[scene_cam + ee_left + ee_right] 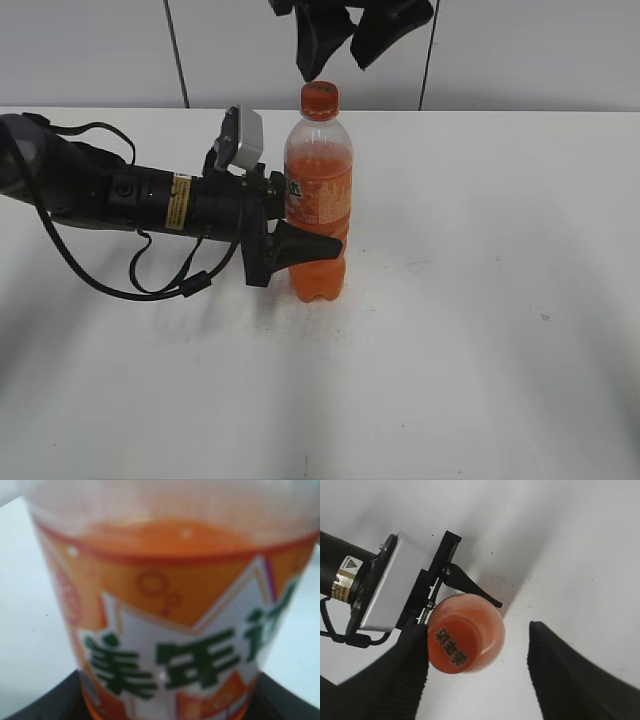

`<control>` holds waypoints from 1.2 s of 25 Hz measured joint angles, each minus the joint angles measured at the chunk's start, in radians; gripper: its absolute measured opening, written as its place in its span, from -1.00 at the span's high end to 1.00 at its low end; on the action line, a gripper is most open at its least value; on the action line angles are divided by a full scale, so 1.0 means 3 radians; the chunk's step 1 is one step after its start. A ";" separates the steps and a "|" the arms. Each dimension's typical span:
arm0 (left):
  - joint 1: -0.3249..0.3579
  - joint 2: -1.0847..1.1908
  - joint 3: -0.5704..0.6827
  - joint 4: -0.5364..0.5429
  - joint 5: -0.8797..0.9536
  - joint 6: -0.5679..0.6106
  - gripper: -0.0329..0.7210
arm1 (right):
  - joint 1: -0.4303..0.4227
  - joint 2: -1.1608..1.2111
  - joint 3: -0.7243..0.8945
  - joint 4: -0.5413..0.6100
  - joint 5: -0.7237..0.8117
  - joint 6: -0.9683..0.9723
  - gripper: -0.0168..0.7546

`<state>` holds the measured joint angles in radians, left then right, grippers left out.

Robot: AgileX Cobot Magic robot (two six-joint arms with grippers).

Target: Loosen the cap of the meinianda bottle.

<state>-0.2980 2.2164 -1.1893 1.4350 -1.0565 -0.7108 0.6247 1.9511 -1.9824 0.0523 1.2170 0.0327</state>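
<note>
Meinianda bottle (318, 205) upright, frame center; left gripper (290, 235) clamped on its body. Right gripper (338, 52) wide open, empty, above cap (319, 99). Risk: off-center close → fingers slip, bottle tips.

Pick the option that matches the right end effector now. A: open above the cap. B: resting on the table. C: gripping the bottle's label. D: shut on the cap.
A: the right end effector hangs spread open above the cap, its fingers clear of it.
</note>
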 joint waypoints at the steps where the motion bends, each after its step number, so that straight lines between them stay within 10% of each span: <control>1: 0.0000 0.0000 0.0000 -0.0003 0.0000 0.0000 -0.17 | 0.0000 0.0021 0.0000 0.0016 0.0003 0.0038 -0.26; 15: 0.0000 0.0000 0.0000 -0.0006 0.0004 0.0000 -0.17 | 0.0000 0.0072 0.0000 0.0145 0.0004 0.0107 -0.31; 30: 0.0000 0.0000 0.0000 -0.0009 0.0010 0.0000 -0.17 | 0.0000 0.0098 0.0221 0.0280 0.0007 0.0056 0.07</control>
<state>-0.2980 2.2164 -1.1893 1.4322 -1.0533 -0.7108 0.6247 1.9804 -1.9160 0.1363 1.2191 0.0495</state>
